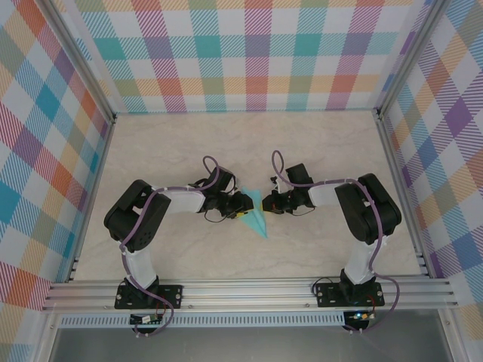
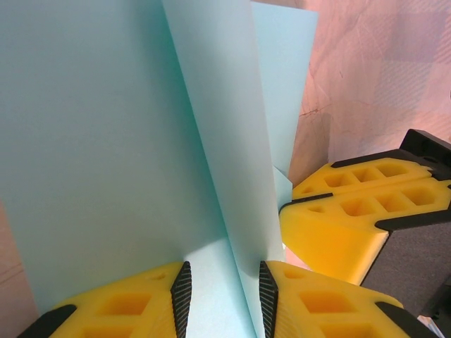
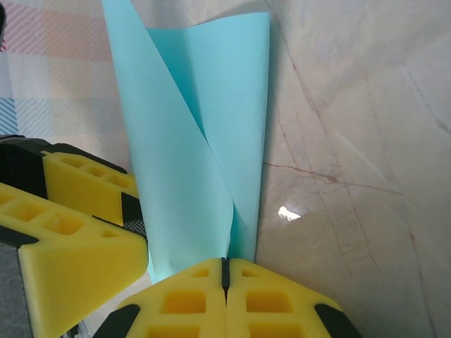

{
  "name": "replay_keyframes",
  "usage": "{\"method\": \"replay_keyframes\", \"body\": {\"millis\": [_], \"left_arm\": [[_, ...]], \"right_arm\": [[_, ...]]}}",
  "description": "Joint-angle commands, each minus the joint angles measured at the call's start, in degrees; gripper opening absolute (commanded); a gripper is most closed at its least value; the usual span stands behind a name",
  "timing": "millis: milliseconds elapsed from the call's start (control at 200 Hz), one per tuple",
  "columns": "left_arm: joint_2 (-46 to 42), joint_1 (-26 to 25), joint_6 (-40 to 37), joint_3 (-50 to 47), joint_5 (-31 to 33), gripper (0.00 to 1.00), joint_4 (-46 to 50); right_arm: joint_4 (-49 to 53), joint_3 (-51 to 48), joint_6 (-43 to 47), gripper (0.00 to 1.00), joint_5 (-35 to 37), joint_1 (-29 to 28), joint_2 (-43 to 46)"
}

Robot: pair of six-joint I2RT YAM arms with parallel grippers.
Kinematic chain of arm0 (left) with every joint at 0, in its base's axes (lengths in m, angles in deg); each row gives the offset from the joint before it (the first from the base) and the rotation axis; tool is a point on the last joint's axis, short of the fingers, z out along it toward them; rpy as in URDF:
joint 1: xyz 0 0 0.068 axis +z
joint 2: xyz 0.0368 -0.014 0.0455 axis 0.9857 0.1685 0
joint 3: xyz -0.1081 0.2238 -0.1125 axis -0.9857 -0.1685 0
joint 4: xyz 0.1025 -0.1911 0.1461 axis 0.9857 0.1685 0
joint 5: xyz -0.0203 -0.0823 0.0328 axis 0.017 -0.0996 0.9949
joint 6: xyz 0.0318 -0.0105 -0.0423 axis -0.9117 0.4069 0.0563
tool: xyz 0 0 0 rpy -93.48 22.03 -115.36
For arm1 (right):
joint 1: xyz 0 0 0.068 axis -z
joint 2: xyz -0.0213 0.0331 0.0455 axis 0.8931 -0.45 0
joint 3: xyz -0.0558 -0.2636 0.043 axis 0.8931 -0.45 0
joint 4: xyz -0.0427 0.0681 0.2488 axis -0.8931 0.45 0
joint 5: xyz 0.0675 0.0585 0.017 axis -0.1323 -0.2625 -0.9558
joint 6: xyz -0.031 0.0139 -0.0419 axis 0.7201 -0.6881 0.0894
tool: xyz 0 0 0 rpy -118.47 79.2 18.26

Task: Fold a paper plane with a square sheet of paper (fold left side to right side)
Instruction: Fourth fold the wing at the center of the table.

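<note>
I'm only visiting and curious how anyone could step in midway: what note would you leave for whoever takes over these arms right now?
Right gripper: fingers shut on an edge of the turquoise paper.
Left gripper: fingers apart, straddling a raised fold of the paper, not visibly pinching it.
Paper: mid-table, held between the two grippers, which face each other closely.
Done: the sheet is already folded into a narrow, pointed shape.
Left: probably pressing the creases and finishing the wings. Which folds remain cannot be told from here.
</note>
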Motion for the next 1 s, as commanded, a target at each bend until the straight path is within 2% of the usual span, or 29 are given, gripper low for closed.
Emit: {"method": "replay_keyframes", "body": {"millis": [0, 300, 460, 650, 995], "left_arm": [[-0.49, -0.45, -1.15, 0.38, 1.58, 0.34, 2.65], [-4.87, -0.46, -1.79, 3.24, 0.76, 0.35, 4.73], [-6.01, -0.54, -1.47, 4.47, -0.81, 0.28, 4.81], [-2.91, -0.72, -0.73, 6.26, -2.96, 0.20, 2.74], [3.63, -0.72, -0.83, 10.44, -2.23, 0.18, 2.38]], "right_arm": [[4.34, 0.81, 2.38, 0.02, 1.58, -0.34, -0.30], [7.20, 1.15, 3.21, 0.02, 3.80, -0.61, -2.14], [7.03, 1.33, 3.30, 0.02, 3.65, -0.94, -2.71], [7.41, 1.78, 3.48, 0.02, 3.85, -1.45, -3.12], [8.59, 2.42, 4.25, 0.02, 4.71, -2.01, -3.18]]}}
